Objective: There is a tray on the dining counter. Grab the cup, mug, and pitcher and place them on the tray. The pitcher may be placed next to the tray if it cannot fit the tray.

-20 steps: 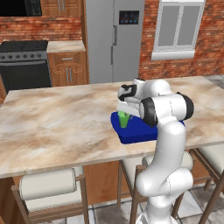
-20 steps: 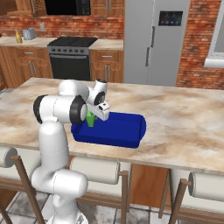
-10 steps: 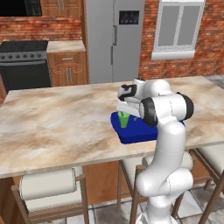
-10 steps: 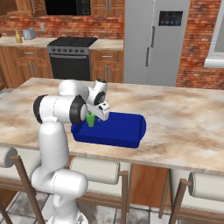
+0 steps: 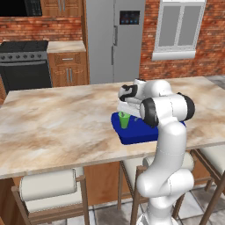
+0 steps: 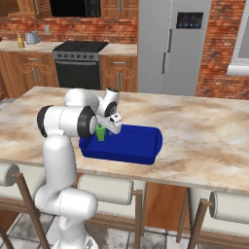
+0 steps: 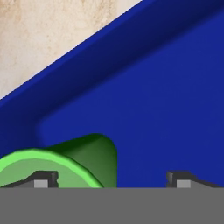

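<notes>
Cup (image 5: 125, 120) stands upright in tray (image 6: 141, 146) corner, gripper (image 7: 111, 179) released, jaws wide; lift straight up, avoid clipping rim.

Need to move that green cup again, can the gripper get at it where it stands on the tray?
Probably yes: the gripper is open right above the green cup on the blue tray, nothing between them.

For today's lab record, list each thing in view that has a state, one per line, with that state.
cup: upright on the tray, released
tray: flat on the dining counter, holding the cup
gripper: fingers open, around the cup
</notes>
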